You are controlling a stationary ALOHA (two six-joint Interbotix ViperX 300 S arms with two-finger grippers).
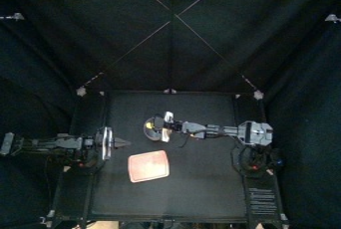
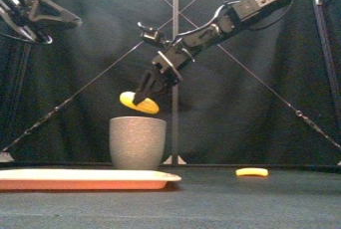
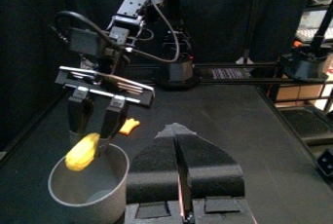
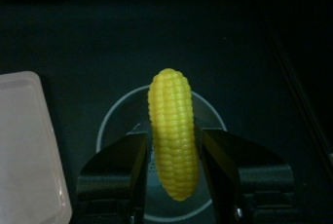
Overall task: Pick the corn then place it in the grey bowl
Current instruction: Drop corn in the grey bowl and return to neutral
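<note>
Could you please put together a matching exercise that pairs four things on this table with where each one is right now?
Things:
1. corn
2. tall grey cup
3. pink tray
4. small yellow toy

Places:
A. lies flat nearest the table's front edge
B. held in the right gripper, above the cup
C. lies on the table, to the right of the cup
D. stands upright behind the tray

Pairs: 1-B; 2-D; 3-A; 4-C

Grey bowl [image 2: 139,141] mouth beneath the held corn; pink tray [image 2: 80,180] lies before it.
</note>
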